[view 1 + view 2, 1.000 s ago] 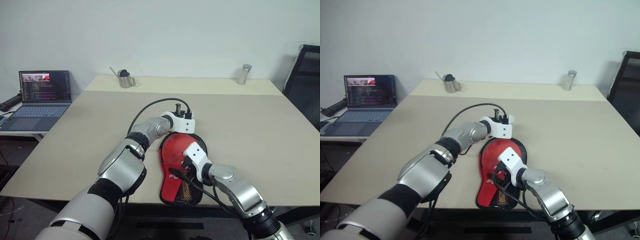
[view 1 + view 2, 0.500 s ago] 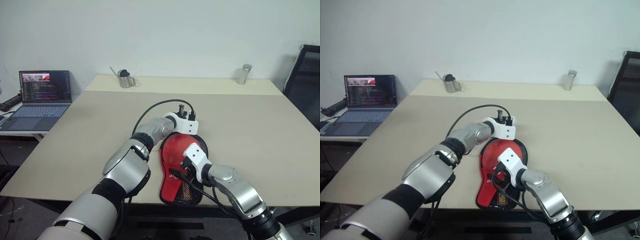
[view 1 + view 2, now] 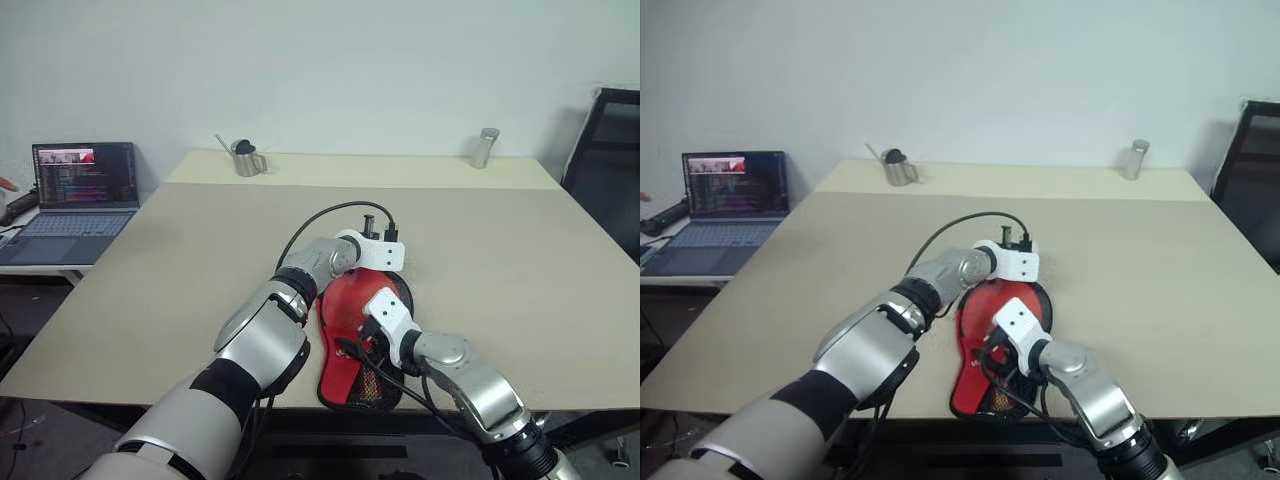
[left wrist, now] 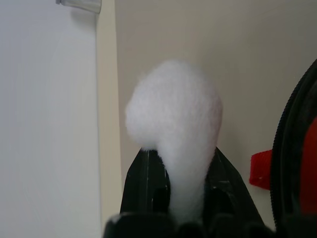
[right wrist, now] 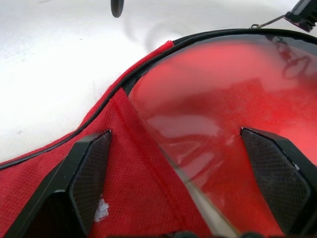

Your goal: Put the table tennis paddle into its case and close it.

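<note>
Case [image 3: 352, 340] low centre on counter [image 3: 520, 260]; left pincer [image 4: 185, 198] pinching a white fluffy tuft [image 4: 173, 119]; right pincer [image 5: 183, 163] wide over paddle [image 5: 223, 124].

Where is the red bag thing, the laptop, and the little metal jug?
Red paddle-shaped soft case [image 3: 350, 372], left eye view, on its red front near the table edge.
Open dark laptop [image 3: 85, 175], left eye view, on its lit screen.
Small metal jug [image 3: 245, 160], left eye view, on its body.
</note>
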You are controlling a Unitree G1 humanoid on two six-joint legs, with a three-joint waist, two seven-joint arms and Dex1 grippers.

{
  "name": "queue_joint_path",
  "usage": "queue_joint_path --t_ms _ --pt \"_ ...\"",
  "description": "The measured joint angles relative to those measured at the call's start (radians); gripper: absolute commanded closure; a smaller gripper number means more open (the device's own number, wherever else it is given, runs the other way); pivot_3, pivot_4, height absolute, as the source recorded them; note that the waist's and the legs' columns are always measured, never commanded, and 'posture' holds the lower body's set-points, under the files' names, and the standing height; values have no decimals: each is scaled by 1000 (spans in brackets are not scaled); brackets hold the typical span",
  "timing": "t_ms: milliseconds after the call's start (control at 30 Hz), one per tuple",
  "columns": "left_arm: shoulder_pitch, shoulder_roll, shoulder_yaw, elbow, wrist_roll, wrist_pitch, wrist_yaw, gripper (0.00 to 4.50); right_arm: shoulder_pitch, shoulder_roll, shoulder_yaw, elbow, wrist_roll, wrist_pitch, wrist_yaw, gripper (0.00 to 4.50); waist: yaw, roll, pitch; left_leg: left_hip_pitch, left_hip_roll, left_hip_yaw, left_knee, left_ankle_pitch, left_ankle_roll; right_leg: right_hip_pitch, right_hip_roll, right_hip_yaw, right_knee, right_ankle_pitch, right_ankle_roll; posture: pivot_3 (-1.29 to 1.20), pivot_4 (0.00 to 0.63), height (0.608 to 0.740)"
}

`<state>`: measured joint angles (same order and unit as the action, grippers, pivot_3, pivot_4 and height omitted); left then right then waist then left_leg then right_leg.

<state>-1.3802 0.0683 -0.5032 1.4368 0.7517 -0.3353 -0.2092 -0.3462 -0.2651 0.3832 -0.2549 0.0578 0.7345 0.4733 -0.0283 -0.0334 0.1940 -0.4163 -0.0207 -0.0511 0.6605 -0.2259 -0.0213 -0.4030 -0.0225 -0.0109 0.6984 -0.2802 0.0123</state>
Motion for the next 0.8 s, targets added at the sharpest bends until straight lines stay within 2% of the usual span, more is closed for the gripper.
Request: queue_joint_path --t_ms 100,167,200,500,800 --pt "3 -7 11 0 -19 1 -24 4246 3 0 0 -7 0 6 -1 0 0 0 0 0 0 0 0 0 0 0 0 0 0 0 0 0 150 740" --pt "5 -9 20 -1 -32 3 -40 3529 4 1 0 -8 0 9 -2 0 0 0 0 0 0 0 0 0 0 0 0 0 0 0 0 0 150 740" --pt "6 -9 28 -1 -40 4 -49 3312 3 2 0 -9 0 11 -3 0 0 0 0 0 0 0 0 0 0 0 0 0 0 0 0 0 150 740" --pt "28 -9 41 -14 -68 0 -117 39 8 12 2 -15 -1 18 -19 0 -1 0 0 0 0 0 0 0 0 0 0 0 0 0 0 0 150 740" --pt "37 -27 40 -21 -71 -25 -136 39 12 12 4 -18 -1 20 -21 0 0 0 -4 0 0 0 0 0 0 0 0 0 0 0 0 0 150 740"
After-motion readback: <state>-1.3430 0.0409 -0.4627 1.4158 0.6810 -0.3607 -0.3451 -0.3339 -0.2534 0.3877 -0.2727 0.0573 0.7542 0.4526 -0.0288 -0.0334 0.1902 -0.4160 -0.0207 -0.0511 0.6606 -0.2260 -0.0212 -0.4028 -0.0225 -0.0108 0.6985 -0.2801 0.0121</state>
